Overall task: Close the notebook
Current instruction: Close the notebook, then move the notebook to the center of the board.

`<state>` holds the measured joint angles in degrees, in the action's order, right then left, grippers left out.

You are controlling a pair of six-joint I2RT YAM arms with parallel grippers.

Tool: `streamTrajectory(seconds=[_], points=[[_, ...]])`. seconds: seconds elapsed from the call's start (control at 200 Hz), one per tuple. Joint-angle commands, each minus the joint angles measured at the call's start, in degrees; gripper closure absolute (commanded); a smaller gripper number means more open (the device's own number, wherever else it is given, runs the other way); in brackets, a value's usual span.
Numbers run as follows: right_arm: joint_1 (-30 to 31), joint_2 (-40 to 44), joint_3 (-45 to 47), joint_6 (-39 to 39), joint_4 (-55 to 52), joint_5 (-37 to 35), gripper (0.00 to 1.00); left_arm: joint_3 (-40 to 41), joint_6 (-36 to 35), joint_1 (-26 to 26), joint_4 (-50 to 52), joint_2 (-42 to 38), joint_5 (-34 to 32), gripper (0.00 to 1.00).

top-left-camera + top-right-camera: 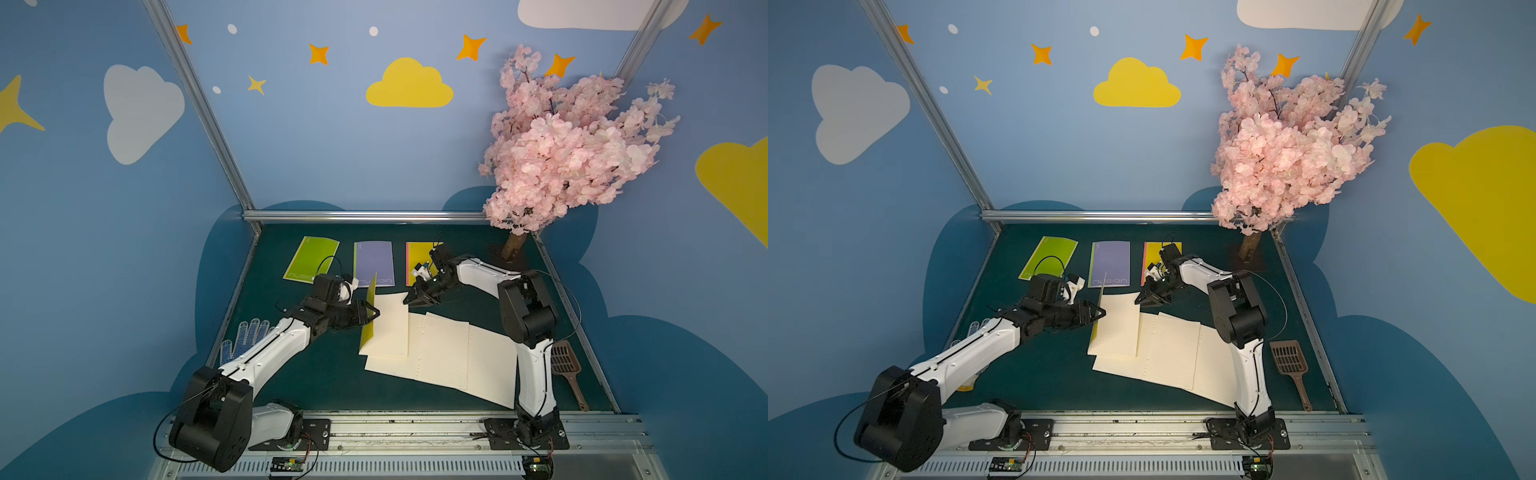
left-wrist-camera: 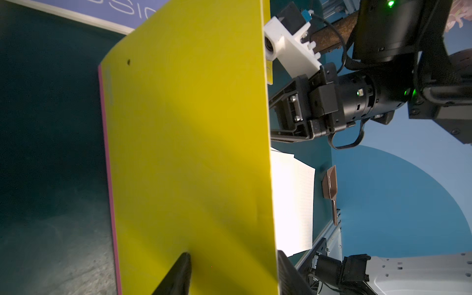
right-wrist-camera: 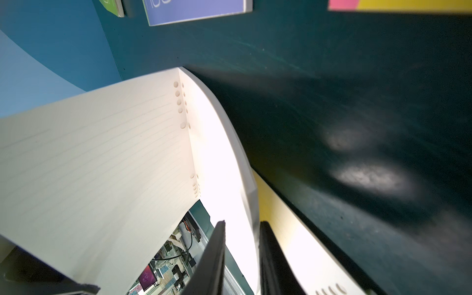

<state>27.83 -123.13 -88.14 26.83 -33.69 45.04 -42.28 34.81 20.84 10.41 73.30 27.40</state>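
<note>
Left end effector (image 1: 374,313): jaws part-open, straddling the upright yellow cover (image 2: 184,140), propping it.
Right end effector (image 1: 407,302): jaws narrowly parted at the far page corner.
Notebook (image 1: 386,328): centre of worktop (image 1: 316,374), on loose sheets (image 1: 449,357). Likely light and floppy; best held at the cover's free edge.

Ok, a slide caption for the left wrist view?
Left tool straddling the raised yellow notebook cover, with lined pages and the right arm behind it.
</note>
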Motion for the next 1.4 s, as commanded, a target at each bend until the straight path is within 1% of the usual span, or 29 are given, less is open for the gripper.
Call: streamTrajectory(seconds=[0.0, 0.185, 0.325, 0.491, 0.661, 1.031, 1.311, 1.392], points=[[-0.48, 3.39, 0.50, 0.01, 0.04, 0.45, 0.74, -1.38, -0.04, 0.60, -2.33, 0.27, -0.37, 0.47], [-1.44, 5.81, 1.42, 0.43, -0.05, -0.38, 0.69, -1.52, -0.35, 0.69, -2.68, 0.42, -0.73, 0.46], [-1.80, 7.07, 1.96, 0.23, -0.65, -1.23, 0.68, -1.52, -0.35, 0.78, -2.96, 1.56, -0.84, 0.46], [-2.06, 8.49, 3.50, -0.05, -0.71, -1.57, 0.64, -1.88, -0.35, 1.07, -4.07, 3.09, 0.16, 0.46], [-2.17, 9.50, 5.37, -0.24, -0.67, -1.77, 0.63, -1.96, 0.00, 1.74, -7.53, 4.61, 2.98, 0.46], [-2.23, 10.95, 8.02, 0.26, 0.56, -1.88, 0.62, -1.74, -0.26, 2.19, -7.97, 4.62, 2.47, 0.45], [-1.32, 10.09, 9.64, 0.42, 1.69, -1.70, 0.60, -2.32, -0.62, 2.19, -1.70, 6.59, -5.01, 0.45], [-0.61, 9.64, 10.14, 0.57, 2.18, -2.00, 0.60, -2.75, -0.36, 2.24, 1.10, 7.32, -8.52, 0.45]])
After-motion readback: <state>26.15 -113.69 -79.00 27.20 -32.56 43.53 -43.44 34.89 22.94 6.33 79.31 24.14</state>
